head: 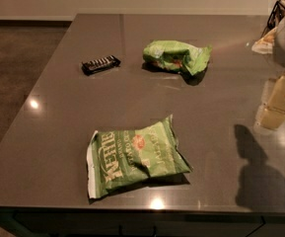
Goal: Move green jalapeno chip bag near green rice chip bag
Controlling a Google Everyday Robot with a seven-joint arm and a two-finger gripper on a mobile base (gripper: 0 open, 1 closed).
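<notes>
Hand [278, 104]: at the right edge above the desk [43, 142], well apart from both bags; wide or narrow, I cannot tell
Green jalapeno chip bag [137, 157]: lies flat near the front edge, untouched; the move is not yet begun
Green rice chip bag [175, 56]: lumpy, farther back, well apart; it marks the goal
Dark snack bar [100, 64]: left of the goal; probably out of the path

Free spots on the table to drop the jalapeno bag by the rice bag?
Bare: the strip between green rice chip bag and green jalapeno chip bag, and the front-left of the table. Crowded: right edge, where the gripper hangs.
</notes>
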